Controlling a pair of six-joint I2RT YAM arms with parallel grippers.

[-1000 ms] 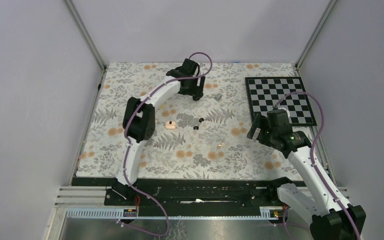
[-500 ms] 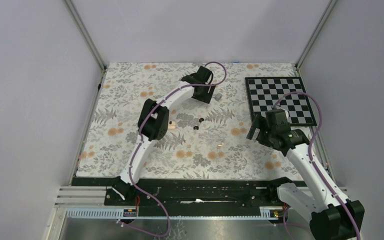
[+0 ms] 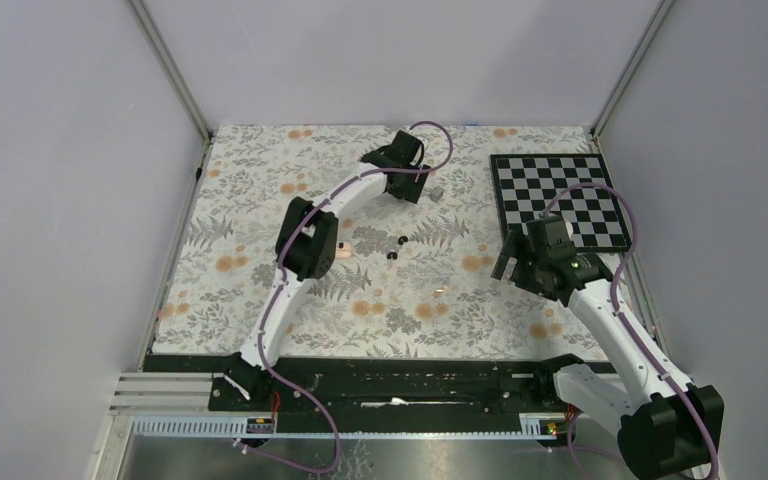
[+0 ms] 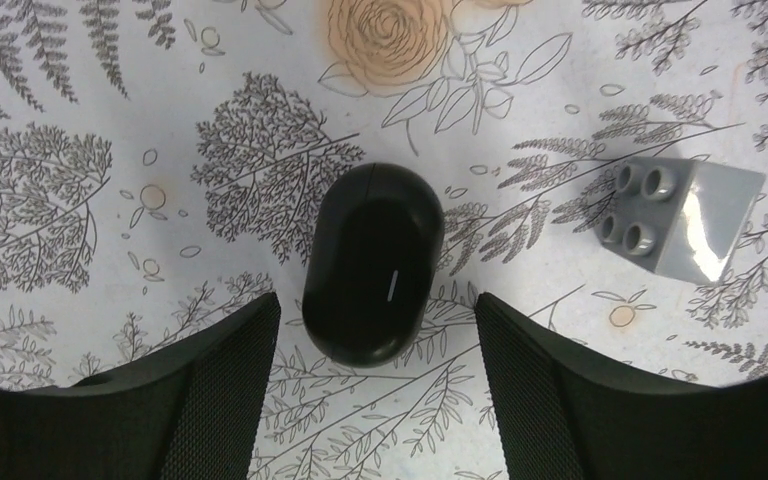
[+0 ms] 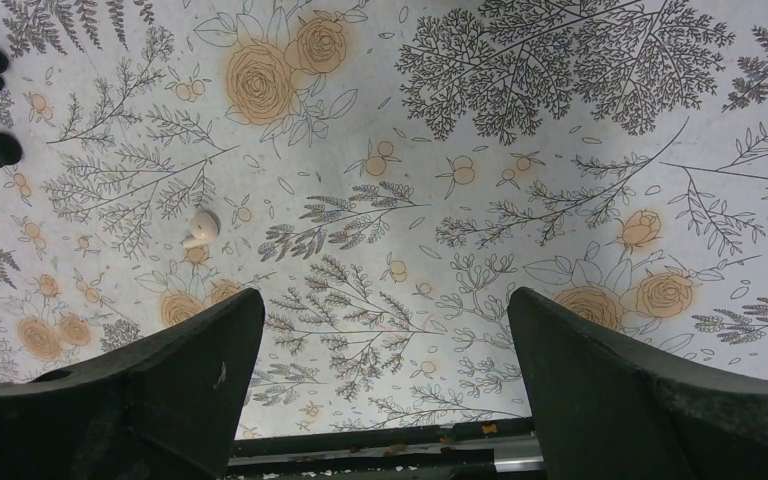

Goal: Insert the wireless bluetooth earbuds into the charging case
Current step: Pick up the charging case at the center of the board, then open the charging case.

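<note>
The counter (image 3: 260,300), covered in a floral print, carries everything. The left gripper (image 4: 375,318) hangs at the counter's 12 o'clock. Its fingers are apart and straddle the case (image 4: 373,262), with a strip of print showing on each side, so nothing is clamped yet. The right gripper (image 5: 382,310) hovers at 3 o'clock, spread wide and holding nothing.

The case is a glossy black oval pod that looks shut. In the wrist view its long axis runs roughly 12 to 6 between the left fingers. It looks hard, light and slick. A pinch across its narrow width, low on the flanks, should hold, while a grip near a rounded end would likely squirt it out. A grey block (image 4: 675,215) sits near it at 2 o'clock, not touching.

The earbuds (image 3: 401,241) are two black nubs near the counter's centre, at 6 o'clock from the case, close together but apart. Tiny, rigid, rounded and light, they will probably roll or flick away, so take each by fingertips only, squarely across the body.
</note>
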